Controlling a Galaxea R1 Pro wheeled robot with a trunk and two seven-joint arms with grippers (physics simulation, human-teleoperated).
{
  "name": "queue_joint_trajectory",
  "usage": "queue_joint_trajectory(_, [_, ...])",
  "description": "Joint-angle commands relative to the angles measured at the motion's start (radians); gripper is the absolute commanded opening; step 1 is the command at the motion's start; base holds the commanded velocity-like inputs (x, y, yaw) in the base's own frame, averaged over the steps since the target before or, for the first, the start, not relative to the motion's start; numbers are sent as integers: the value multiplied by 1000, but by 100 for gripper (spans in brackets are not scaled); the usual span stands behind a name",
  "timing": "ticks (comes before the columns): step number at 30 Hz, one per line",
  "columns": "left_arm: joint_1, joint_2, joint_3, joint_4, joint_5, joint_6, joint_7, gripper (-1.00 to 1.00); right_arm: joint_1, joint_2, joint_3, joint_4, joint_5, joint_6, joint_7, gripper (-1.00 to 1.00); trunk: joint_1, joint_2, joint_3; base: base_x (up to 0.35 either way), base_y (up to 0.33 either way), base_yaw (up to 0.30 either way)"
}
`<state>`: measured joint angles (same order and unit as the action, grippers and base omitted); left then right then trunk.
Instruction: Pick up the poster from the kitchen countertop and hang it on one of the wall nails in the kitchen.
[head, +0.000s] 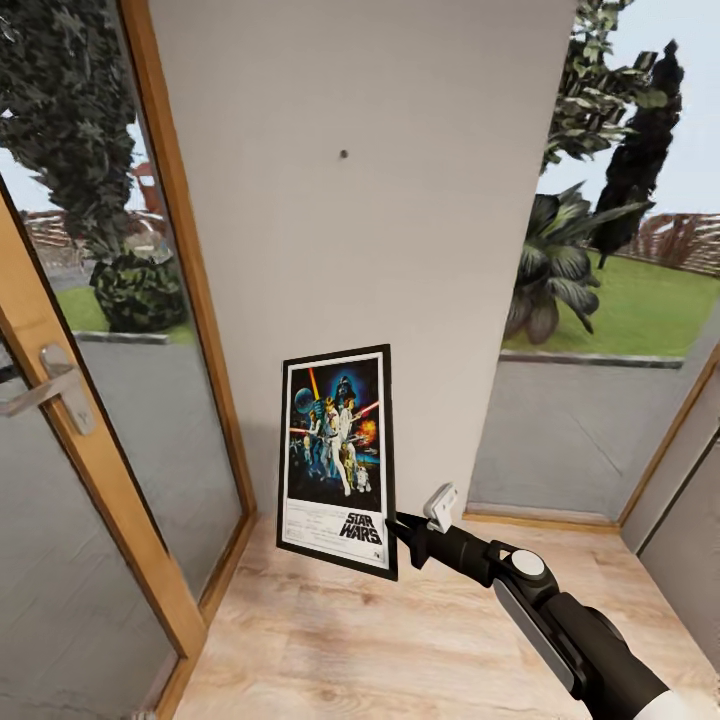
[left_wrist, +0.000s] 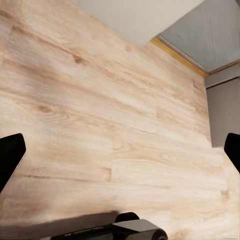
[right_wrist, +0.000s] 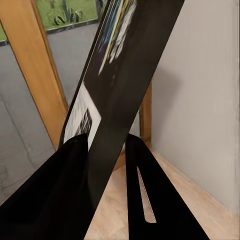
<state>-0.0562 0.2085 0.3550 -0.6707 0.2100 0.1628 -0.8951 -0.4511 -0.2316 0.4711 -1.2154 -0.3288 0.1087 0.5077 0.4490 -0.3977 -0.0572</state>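
The poster (head: 337, 460) stands upright in mid-air in front of a plain light grey wall panel (head: 400, 250), its lower right corner pinched by the right gripper (head: 397, 530). In the right wrist view the two dark fingers (right_wrist: 142, 195) sit on either side of the black frame edge (right_wrist: 125, 115), with some floor showing between it and the right finger.

A wall nail (head: 343, 155) is a small dot at about 12 o'clock from the poster, well above its top edge, with bare wall between them. A wood-framed glass door (head: 90, 400) with a metal handle (head: 45, 385) crowds the 9 o'clock side; a window (head: 620, 250) lies toward 3 o'clock — the wall panel between them is narrow.

The left gripper (left_wrist: 120, 150) hangs over pale wood flooring (left_wrist: 100, 110) (nothing between its fingertips), spread wide.
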Motion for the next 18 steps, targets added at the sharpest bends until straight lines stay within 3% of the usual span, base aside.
queue_joint_trajectory(1, [-1, 0, 1, 0, 8, 11, -4, 100, -1, -1, 1, -1, -12, 10, 2, -100, 1, -2, -2, 170, 313, -292])
queue_joint_trajectory(7, [-1, 0, 1, -1, 8, 9, -4, 100, -1, 0, 1, -1, -12, 9, 2, -100, 1, -2, 0, 95, 164, -283])
queue_joint_trajectory(13, [-1, 0, 1, -1, 8, 10, -2, 100, -1, 0, 1, -1, -12, 9, 0, -100, 1, -2, 1, 38, 10, -38])
queue_joint_trajectory(18, [-1, 0, 1, 0, 8, 9, -1, 100, -1, -1, 1, -1, -12, 10, 1, -100, 1, -2, 1, 202, -59, -5])
